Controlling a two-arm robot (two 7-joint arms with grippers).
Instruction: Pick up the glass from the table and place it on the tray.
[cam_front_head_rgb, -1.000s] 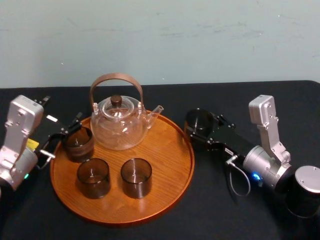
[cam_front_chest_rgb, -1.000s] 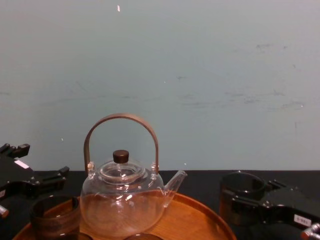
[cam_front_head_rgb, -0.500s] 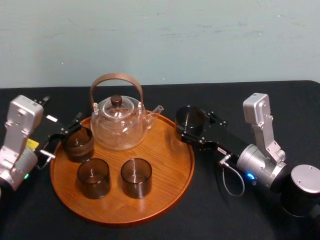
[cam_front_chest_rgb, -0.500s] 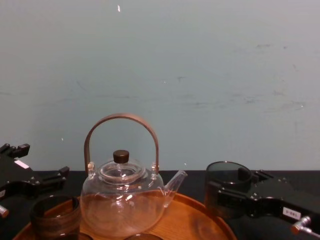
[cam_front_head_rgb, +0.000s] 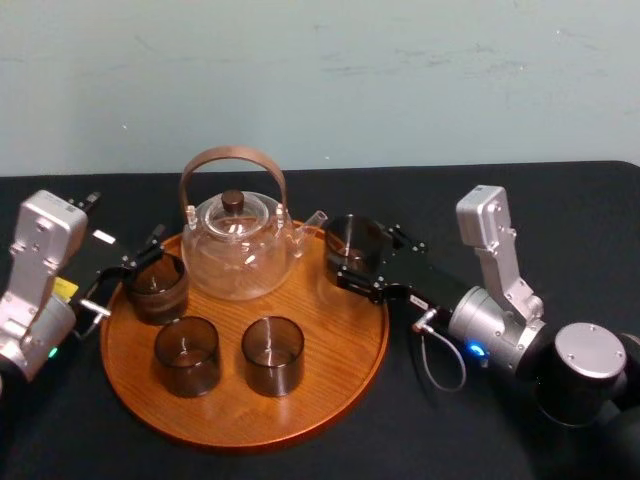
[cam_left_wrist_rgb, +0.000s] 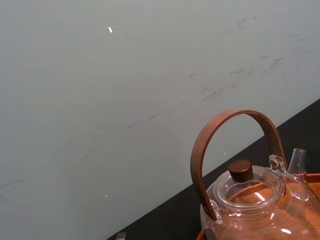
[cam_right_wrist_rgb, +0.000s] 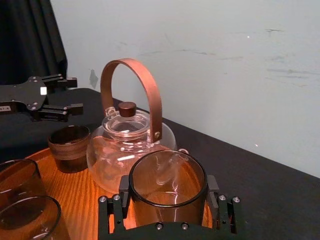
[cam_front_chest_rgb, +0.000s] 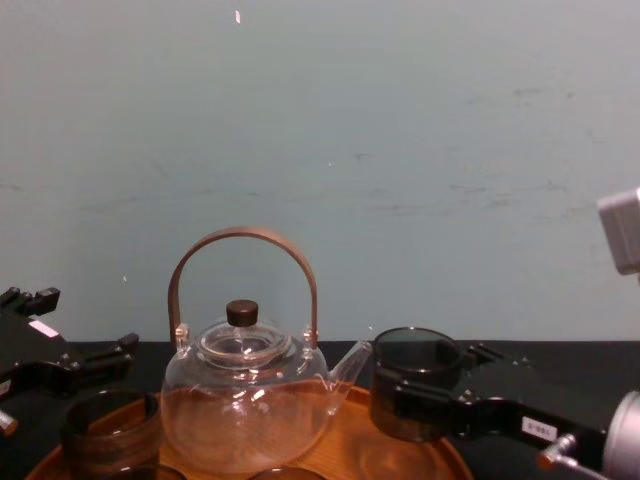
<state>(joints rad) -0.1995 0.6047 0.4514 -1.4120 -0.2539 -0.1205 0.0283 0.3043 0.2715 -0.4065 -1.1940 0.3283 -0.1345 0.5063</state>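
Note:
My right gripper (cam_front_head_rgb: 352, 258) is shut on a dark smoky glass (cam_front_head_rgb: 352, 243), holding it upright by its sides. The glass (cam_front_chest_rgb: 415, 385) hangs over the far right rim of the round wooden tray (cam_front_head_rgb: 340, 340), just right of the teapot's spout. In the right wrist view the glass (cam_right_wrist_rgb: 167, 187) sits between the black fingers with the tray (cam_right_wrist_rgb: 75, 195) below it. My left gripper (cam_front_head_rgb: 125, 270) stands open at the tray's left edge, beside a glass (cam_front_head_rgb: 157, 287) on the tray and apart from it. The black table (cam_front_head_rgb: 430, 200) lies under everything.
A clear glass teapot (cam_front_head_rgb: 240, 245) with a brown arched handle stands at the back of the tray. Two more dark glasses (cam_front_head_rgb: 186, 355) (cam_front_head_rgb: 272, 355) stand at the tray's front. Bare wood shows on the tray's right half.
My right gripper has carried the glass to the left, from over the black table to over the tray's right rim near the spout. The left arm has not moved.

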